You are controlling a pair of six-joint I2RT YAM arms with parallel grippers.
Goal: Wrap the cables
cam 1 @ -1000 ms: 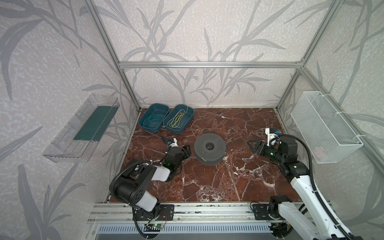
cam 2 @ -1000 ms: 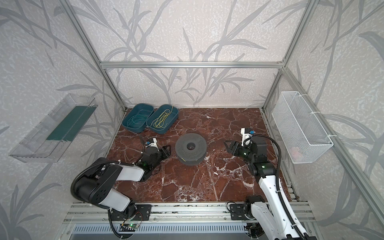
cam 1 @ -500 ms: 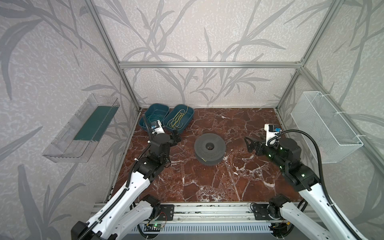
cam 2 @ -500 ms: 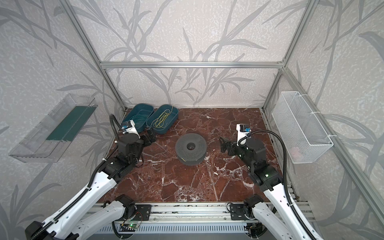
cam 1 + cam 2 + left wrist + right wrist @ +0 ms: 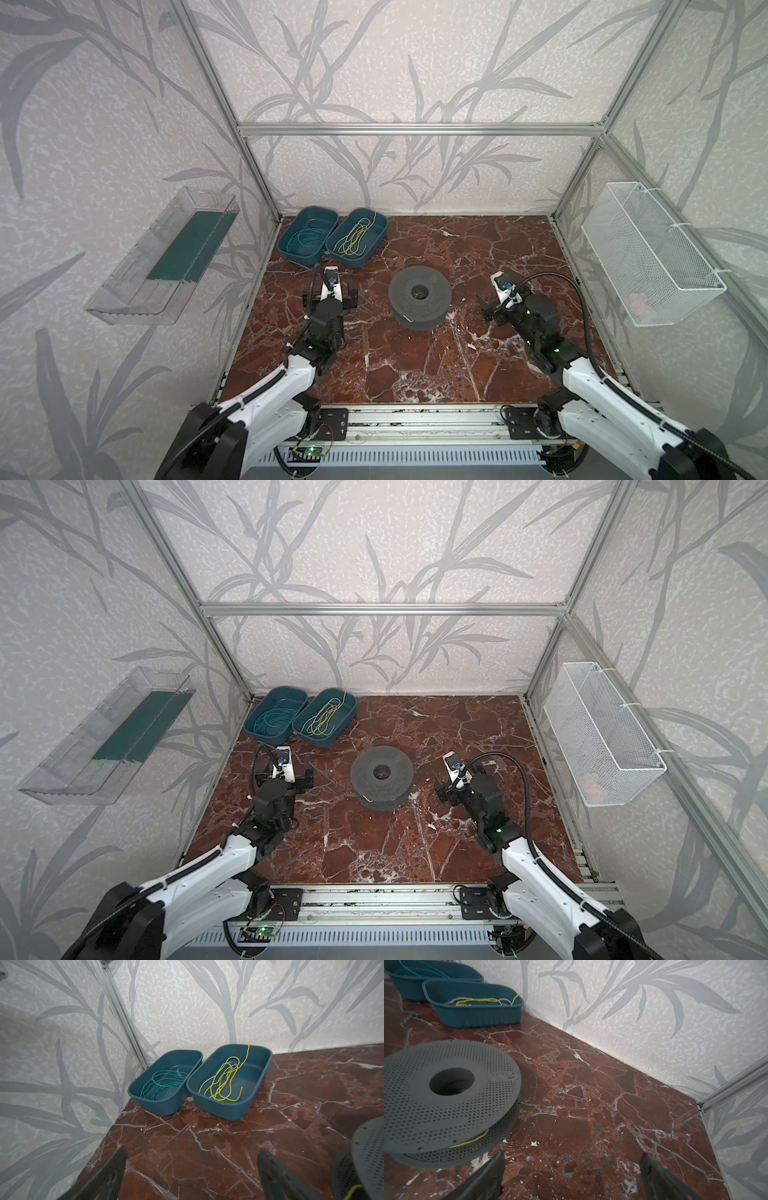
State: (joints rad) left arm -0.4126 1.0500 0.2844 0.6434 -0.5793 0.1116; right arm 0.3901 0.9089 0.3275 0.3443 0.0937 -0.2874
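The cables [image 5: 353, 242] [image 5: 322, 721] are thin yellow strands lying loose in the right-hand teal bin [image 5: 259, 1076] at the back left. A short yellow cable end [image 5: 471, 1141] [image 5: 408, 319] sticks out from between the flanges of the grey perforated spool [image 5: 419, 296] [image 5: 382, 776] at mid-table. My left gripper [image 5: 331, 293] [image 5: 192, 1149] hovers in front of the bins, left of the spool, open and empty. My right gripper [image 5: 494, 307] [image 5: 573, 1154] stands right of the spool, also open and empty over the marble.
A second teal bin [image 5: 307, 241] with teal-green wires sits left of the yellow one, against the corner post. A clear plastic shelf [image 5: 166, 257] hangs on the left wall and a white wire basket [image 5: 648, 257] on the right wall.
The left arm has unfolded from a low tucked pose. The left gripper swung from beside the spool toward the bins; the right one turned and came down a little. Both jaws spread wider.
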